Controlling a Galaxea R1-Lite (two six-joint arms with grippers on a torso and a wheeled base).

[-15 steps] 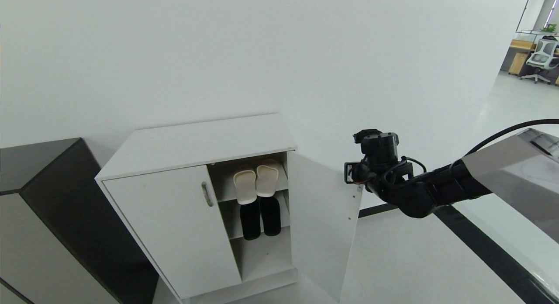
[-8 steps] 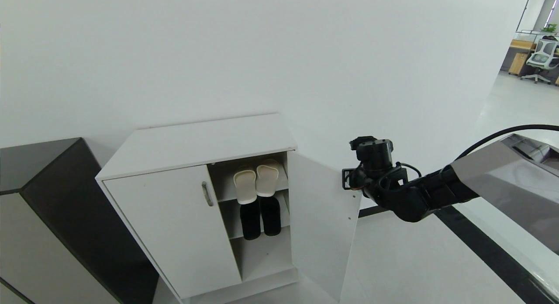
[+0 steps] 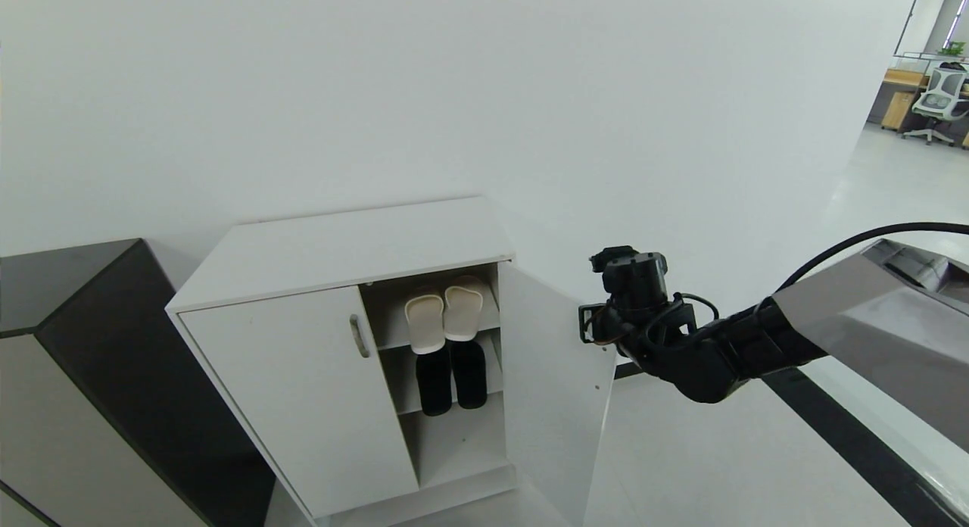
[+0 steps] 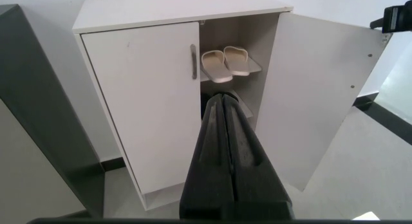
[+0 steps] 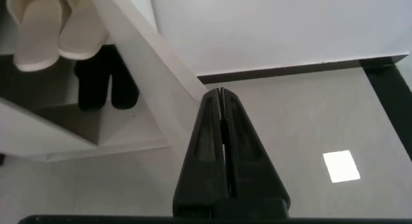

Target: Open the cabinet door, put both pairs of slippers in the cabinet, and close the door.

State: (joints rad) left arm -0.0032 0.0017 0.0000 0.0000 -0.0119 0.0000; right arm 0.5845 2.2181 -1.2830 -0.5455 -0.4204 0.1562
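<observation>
1. White board throughout: cabinet (image 3: pixel 341 247) against the far wall, left door (image 3: pixel 303 391) shut, right door (image 3: pixel 556 391) swung out toward the near right.
2. Inside the open half, cream slippers (image 3: pixel 444 315) side by side on the upper shelf, and black slippers (image 3: pixel 452 379) on the shelf just below. Both pairs stowed, none on the floor.
3. Step in hand, by that judgement: closing the door, the last part of the task.
4. Right gripper (image 3: pixel 587 324) at the free edge of the open door, near its top corner and on the outer face. Fingers pressed together, pinching nothing. Tip seemingly touching the panel, though contact is hard to confirm.
5. Left gripper (image 4: pixel 223 95) in front of the cabinet and well apart from it, likewise pressed together and empty.
6. Next move, probably: push the panel leftward and away toward the frame, following the hinge arc. Keep the tip on the face so it does not slip past the edge. Ease off close to the frame to avoid a slam or a rebound.
</observation>
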